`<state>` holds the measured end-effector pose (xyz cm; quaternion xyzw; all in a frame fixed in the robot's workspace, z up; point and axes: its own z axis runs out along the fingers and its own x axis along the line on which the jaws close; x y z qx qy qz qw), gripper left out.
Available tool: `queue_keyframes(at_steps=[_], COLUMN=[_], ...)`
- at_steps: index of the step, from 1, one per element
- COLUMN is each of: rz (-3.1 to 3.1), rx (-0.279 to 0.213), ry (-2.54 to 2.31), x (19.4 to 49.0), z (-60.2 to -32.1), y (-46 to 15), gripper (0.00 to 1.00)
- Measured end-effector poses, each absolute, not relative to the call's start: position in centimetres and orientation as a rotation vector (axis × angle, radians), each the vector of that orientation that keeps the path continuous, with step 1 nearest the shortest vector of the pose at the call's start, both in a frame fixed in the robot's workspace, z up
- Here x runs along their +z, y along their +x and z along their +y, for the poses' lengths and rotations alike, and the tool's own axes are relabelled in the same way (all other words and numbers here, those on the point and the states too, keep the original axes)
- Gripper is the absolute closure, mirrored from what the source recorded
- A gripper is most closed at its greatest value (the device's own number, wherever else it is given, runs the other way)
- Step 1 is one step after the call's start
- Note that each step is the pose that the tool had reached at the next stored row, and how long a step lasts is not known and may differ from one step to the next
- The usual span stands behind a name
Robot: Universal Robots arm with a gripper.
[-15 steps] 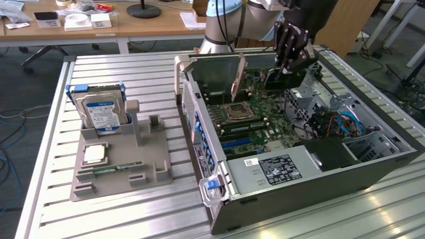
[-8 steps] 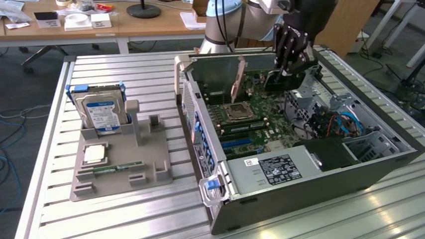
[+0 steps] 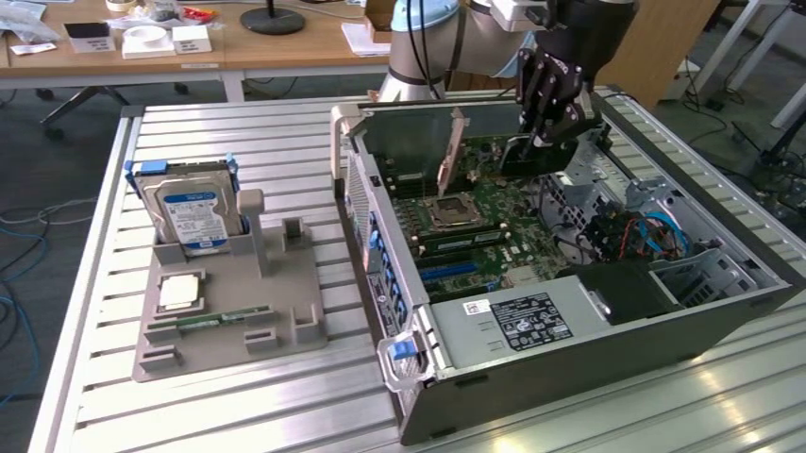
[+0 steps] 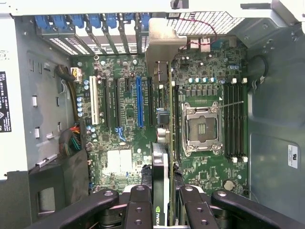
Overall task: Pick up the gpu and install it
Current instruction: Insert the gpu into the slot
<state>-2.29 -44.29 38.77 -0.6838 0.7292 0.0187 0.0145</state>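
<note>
The gpu [image 4: 161,157] is seen edge-on in the wrist view, a thin green card with a black block on one face. Its silver end bracket [image 4: 162,47] reaches toward the rear slot openings of the case. My gripper [image 4: 162,193] is shut on the card, with black fingers [image 4: 139,202] pressed on both faces. In the exterior view the gripper [image 3: 554,132] hangs above the open computer case [image 3: 567,377] at its far end, and the gpu [image 3: 527,156] stands upright well above the motherboard [image 3: 492,222]. The card's edge touches no slot.
The blue expansion slot [image 4: 138,102] and the CPU socket [image 4: 200,126] flank the card. A grey parts holder [image 3: 226,321] at the exterior view's left carries a hard drive [image 3: 189,212], a CPU chip [image 3: 180,291] and a RAM stick [image 3: 208,321]. The case walls stand below the gripper.
</note>
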Motion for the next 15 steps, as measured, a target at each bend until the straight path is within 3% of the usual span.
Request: queue_keyframes(at_steps=[15], rz=[2.270], rx=[0.058], ry=[-2.128], x=[38.42], z=[-44.29], y=[-2.28], gripper=[0.73])
